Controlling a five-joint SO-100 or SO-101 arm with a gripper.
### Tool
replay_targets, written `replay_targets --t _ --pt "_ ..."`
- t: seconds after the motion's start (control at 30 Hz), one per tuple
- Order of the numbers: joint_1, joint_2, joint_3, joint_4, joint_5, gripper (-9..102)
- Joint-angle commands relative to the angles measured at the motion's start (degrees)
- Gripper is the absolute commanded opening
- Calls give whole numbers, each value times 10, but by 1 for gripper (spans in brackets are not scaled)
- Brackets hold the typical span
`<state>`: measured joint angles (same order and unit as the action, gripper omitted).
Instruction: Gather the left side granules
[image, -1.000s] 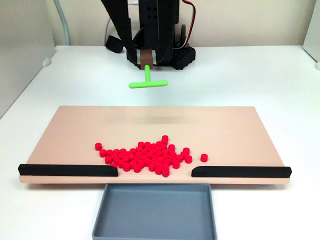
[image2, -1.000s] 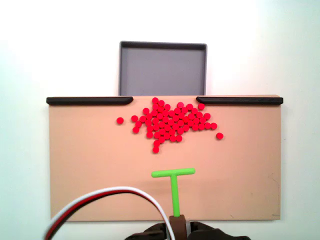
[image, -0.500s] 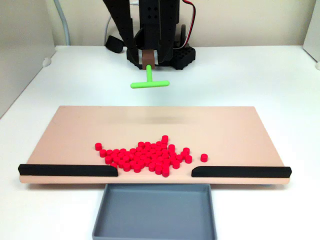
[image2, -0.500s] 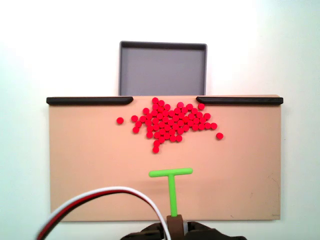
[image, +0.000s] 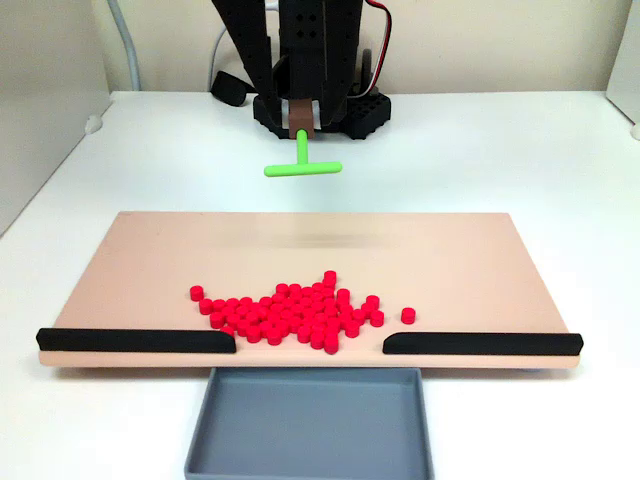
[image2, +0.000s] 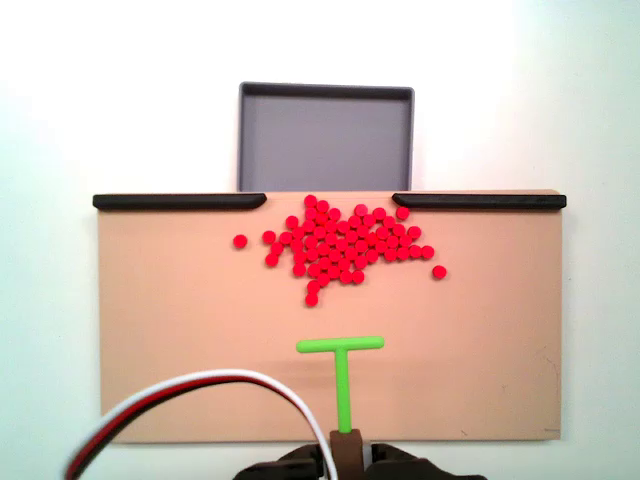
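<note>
Bright, even light (soft shadows), sharp focus, overexposed white table (image2: 80, 100)

Red granules (image: 290, 315); green tool (image: 302, 165); tan board (image: 150, 270); grey tray (image: 310, 425); black rails (image: 135, 340).

The arm's matte black plastic body (image: 300, 45) is built of angular, blocky segments with flat plates flanking a central column in a fixed view. Its base, a black plastic block with rows of small round holes (image: 360, 110), sits at the far side of the scene. A thin red wire (image: 385, 35) curves down the right side of the column. A brown, rectangular tip piece (image: 301, 118) protrudes below the black segments. In a fixed view, a looping bundle of white, red and black cables (image2: 200, 395) arcs across the near left.
</note>
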<state>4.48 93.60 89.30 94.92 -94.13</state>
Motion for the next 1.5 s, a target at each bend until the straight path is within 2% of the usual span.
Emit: replay_targets --t 0.0,0.3,0.67,1.2,1.47 --pt "-7 17 -11 -3 25 0" --pt "-60 5 -12 -3 155 0" --pt "-153 -45 -15 -4 439 0" --pt "-200 -207 -247 -4 855 0" --pt "-222 -241 -291 -4 1005 0"
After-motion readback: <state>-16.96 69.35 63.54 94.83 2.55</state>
